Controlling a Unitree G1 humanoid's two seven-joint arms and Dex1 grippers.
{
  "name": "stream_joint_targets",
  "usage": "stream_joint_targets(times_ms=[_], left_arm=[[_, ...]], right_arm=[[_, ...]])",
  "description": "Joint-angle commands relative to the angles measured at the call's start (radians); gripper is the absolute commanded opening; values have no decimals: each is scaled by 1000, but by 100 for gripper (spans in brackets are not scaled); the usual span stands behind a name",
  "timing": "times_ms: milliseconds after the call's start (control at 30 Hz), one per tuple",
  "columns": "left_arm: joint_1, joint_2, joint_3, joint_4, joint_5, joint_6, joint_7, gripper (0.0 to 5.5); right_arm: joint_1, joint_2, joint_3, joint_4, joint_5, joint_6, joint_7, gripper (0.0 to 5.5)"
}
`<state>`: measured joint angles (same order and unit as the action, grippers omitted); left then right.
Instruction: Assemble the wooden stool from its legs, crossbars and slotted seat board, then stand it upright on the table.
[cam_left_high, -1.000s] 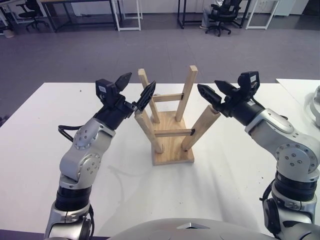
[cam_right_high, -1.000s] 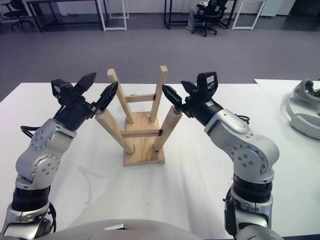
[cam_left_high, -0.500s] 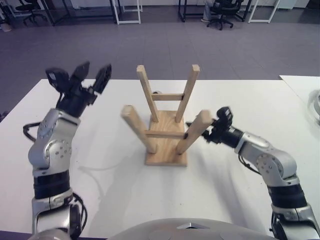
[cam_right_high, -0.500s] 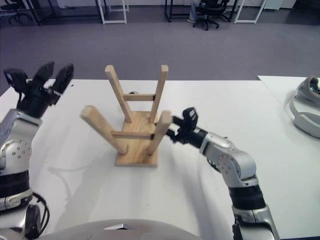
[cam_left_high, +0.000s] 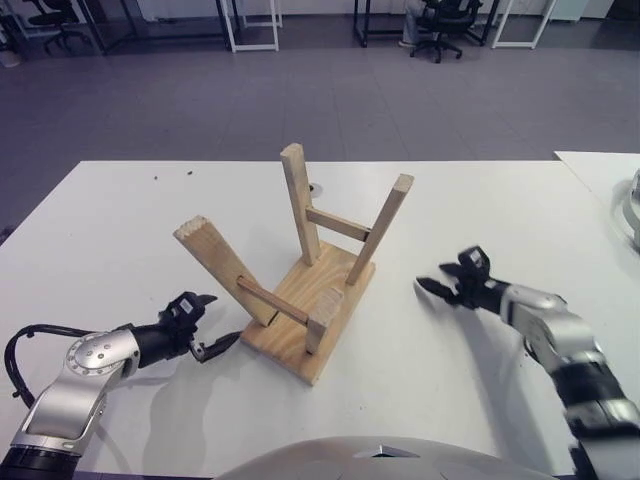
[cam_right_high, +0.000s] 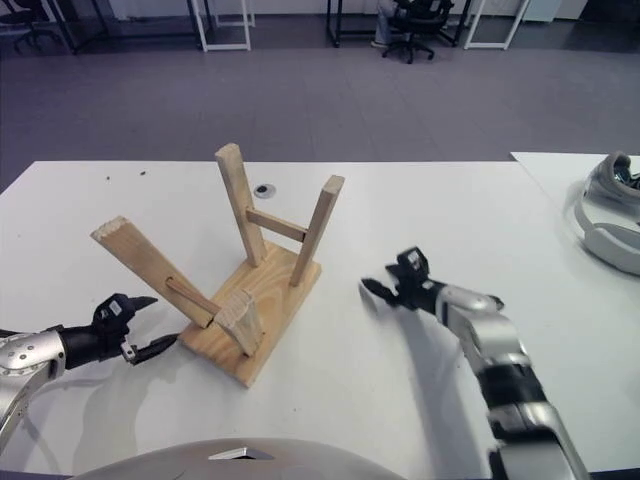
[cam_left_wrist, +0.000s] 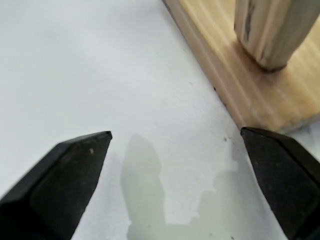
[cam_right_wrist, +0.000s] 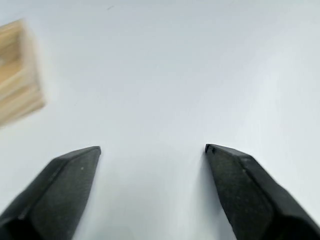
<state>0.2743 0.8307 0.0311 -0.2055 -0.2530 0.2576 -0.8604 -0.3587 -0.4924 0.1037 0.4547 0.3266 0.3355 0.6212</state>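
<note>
The seat board (cam_right_wrist: 17, 75) is sharp and in full view.

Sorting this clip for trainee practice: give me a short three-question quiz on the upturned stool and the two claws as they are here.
1. True or false: the stool rests upside down, its seat board flat on the table, legs pointing up.
2. The left claw is: A) shut on a leg; B) open, low beside the seat board's near corner; C) resting on a crossbar.
3. Is the right claw touching the stool?
Key: 1 true. 2 B. 3 No; it is open, low over the table, apart from the stool on its right.
</note>
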Motion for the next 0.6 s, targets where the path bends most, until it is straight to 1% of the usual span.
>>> stream_joint_targets(times_ms=[33, 100, 133, 200, 333, 400, 467, 533, 600], left_arm=[[-76, 58, -152, -35, 134, 42, -56, 478], [-84, 35, -143, -22, 144, 40, -19, 478], [-77, 49, -119, -16, 147, 37, -13, 478], [-57, 103, -78, -5, 158, 34, -25, 478], [39, 232, 19, -61, 121, 73, -121, 478], [103, 295, 65, -93, 120, 80, -174, 478], [156, 325, 95, -161, 80, 100, -238, 478], [168, 318, 81, -225, 48, 122, -270, 478], [109, 240, -18, -217, 96, 86, -223, 478]], right_arm=[[-264, 202, 108, 478, -186, -261, 10, 395], [-262, 229, 129, 537, -221, -356, 80, 395], [-264, 234, 125, 571, -232, -395, 100, 395], [-265, 231, 116, 618, -248, -465, 153, 395], [-231, 183, 119, 595, -253, -534, 334, 395], [-219, 154, 123, 587, -271, -570, 376, 395], [-220, 140, 116, 593, -277, -594, 384, 395], [-232, 146, 108, 609, -285, -607, 370, 395], [-242, 164, 105, 617, -293, -613, 356, 395]])
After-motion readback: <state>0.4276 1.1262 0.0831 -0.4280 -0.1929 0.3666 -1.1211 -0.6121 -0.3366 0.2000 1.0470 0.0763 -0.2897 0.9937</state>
